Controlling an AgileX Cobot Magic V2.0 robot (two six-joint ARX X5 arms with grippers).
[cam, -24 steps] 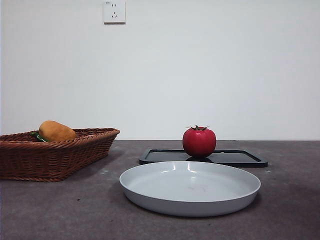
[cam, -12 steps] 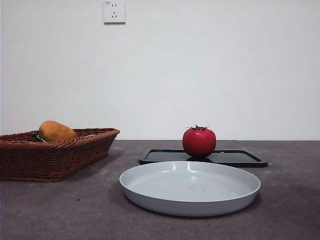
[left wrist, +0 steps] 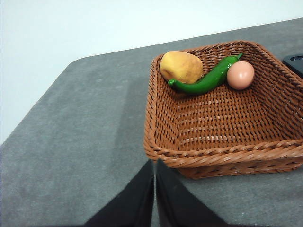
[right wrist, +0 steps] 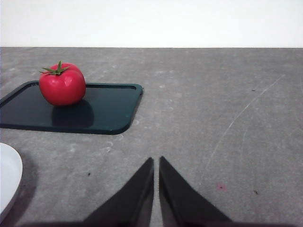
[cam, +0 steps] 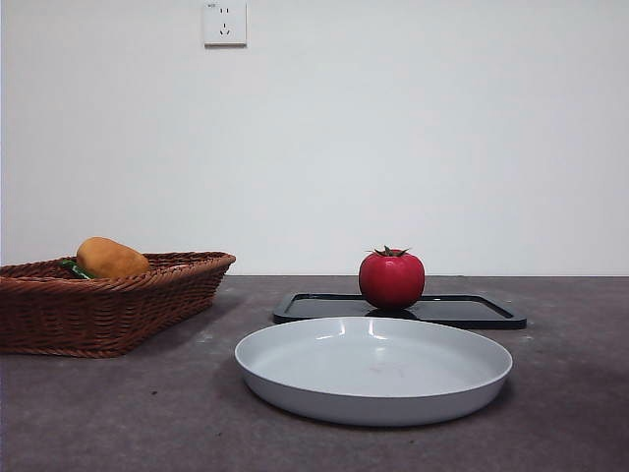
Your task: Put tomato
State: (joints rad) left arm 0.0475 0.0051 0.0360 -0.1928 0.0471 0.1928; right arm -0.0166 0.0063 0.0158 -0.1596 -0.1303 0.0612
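1. Nothing has moved since the earlier pictures: the tomato [cam: 391, 279] sits in the same spot on the black tray [cam: 462, 312], and no arm shows in the front view.
2. On the left stands a brown wicker basket [cam: 103, 307]. It holds a yellow-brown potato [left wrist: 181, 66], a green pepper [left wrist: 208, 80] and a small egg [left wrist: 240, 74].
3. The left gripper [left wrist: 154, 189] hangs over the gray table [cam: 118, 413] just outside the basket's near rim. Its two black jaws are pressed together with nothing between them.
4. In the middle, near the front, lies a wide gray plate [cam: 373, 398]. The tray lies right behind it.
5. The tomato is round, shiny and red, with a small dark green star of leaves on top. It stands upright near the middle of the tray.
6. The right gripper [right wrist: 156, 184] hangs over bare table, well apart from the tomato, which sits across the tray's corner from it. Its jaws are squeezed together too, holding nothing.
7. A white wall socket [cam: 224, 23] is high on the wall. Its tiny writing is too small to read.
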